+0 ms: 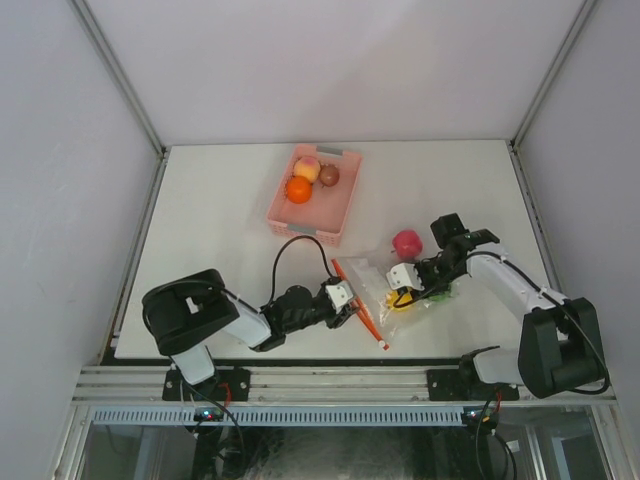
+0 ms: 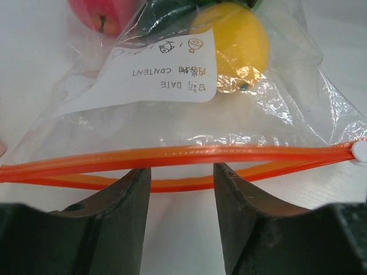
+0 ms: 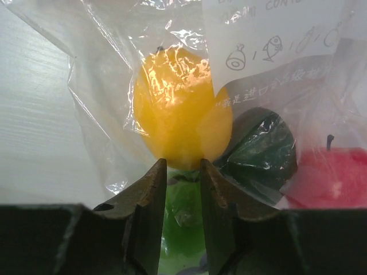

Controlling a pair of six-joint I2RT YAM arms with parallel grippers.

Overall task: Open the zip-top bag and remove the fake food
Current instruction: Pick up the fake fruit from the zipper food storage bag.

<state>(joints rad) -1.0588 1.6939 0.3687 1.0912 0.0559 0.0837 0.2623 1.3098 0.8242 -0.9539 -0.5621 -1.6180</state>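
The clear zip-top bag (image 1: 378, 280) lies flat near the table's front, between my two grippers. Its orange zipper strip (image 2: 189, 153) runs across the left wrist view, its two lips slightly parted. My left gripper (image 2: 180, 169) stands open at that strip with nothing between its fingers. Inside the bag are fake food pieces: a yellow one (image 3: 172, 109), a dark green one (image 3: 264, 152) and a light green one (image 3: 183, 223). My right gripper (image 3: 182, 163) is closing on the bag's plastic over the light green piece. A red-pink fruit (image 1: 407, 242) also lies inside the bag, near its far edge.
A pink slotted basket (image 1: 290, 225) stands behind the bag, holding an orange fruit (image 1: 298, 189), a peach one (image 1: 307, 168) and a brown one (image 1: 329, 175). A white label (image 2: 166, 80) is stuck on the bag. The table's front edge runs just below the zipper's end (image 1: 384, 345).
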